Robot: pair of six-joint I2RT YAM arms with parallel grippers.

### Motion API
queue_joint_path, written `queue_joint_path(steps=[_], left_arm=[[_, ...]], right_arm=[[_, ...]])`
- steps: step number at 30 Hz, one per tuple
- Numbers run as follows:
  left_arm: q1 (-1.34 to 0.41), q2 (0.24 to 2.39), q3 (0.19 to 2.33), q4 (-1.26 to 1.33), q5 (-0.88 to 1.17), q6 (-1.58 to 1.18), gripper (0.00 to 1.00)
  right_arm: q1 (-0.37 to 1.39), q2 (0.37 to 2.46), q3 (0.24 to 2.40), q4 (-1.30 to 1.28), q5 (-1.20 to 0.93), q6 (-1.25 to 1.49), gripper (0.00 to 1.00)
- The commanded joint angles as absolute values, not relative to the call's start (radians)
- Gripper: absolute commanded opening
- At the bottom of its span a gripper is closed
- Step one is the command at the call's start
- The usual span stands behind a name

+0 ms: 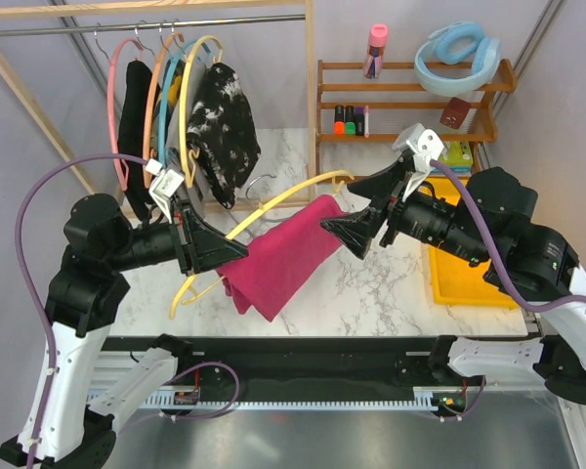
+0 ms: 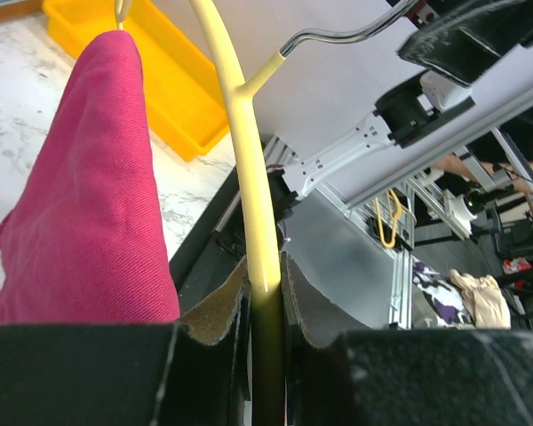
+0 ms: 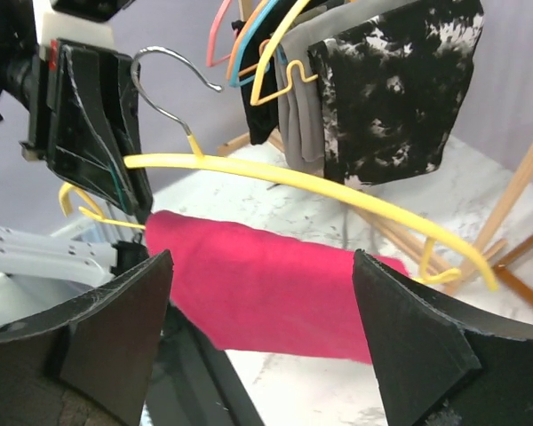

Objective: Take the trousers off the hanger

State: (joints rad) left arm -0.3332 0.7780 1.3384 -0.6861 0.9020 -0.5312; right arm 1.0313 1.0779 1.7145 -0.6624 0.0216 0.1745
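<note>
Fingers [image 2: 215,312] of the left gripper [image 1: 232,250] pinch the hanger [image 1: 273,205] tight above the table's [image 1: 371,285] near edge, trousers [image 1: 288,259] draped over its bar; the right gripper [image 3: 259,264] gapes empty just beside them. Best bite the thick fold and pull rightward, stopping short of the yellow tray [image 1: 469,283] at the right edge.

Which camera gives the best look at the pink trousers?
Right wrist: the trousers show full-width, hanging under the arched hanger. Top external shows them from above; left wrist catches only one end.
</note>
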Motion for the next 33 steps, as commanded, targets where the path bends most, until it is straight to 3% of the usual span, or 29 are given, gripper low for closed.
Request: queue_joint_path(steps=[1,6,13,18,27,30,33], left_arm=[[-0.333,0.738,1.358,-0.485,1.020,-0.555,0.02],[-0.331,0.724,1.342,-0.479,1.043,-0.563,0.02],[-0.333,0.727,1.327,-0.463,1.083,-0.563,0.02],[-0.333,0.733,1.328,-0.459,1.097,-0.566,0.02],[-0.333,0.752,1.331,-0.451,1.134,-0.560,0.02],[-0.333,0.746,1.331,-0.449,1.140,-0.555,0.02],[-0.331,0.741,1.330,-0.445,1.146,-0.555,0.02]], right_arm=[[1.028,1.109,1.785,-0.793,0.008,0.011,0.89],[0.933,1.180,1.870,-0.876,-0.061,-0.074,0.87],[0.674,1.301,1.957,-0.911,-0.437,-0.190,0.84],[0.673,1.387,1.996,-0.963,-0.798,-0.261,0.80],[0.673,1.374,1.951,-0.960,-0.893,-0.264,0.83],[0.675,1.408,1.931,-0.948,-0.968,-0.262,0.80],[0.690,1.433,1.927,-0.910,-1.000,-0.241,0.71]])
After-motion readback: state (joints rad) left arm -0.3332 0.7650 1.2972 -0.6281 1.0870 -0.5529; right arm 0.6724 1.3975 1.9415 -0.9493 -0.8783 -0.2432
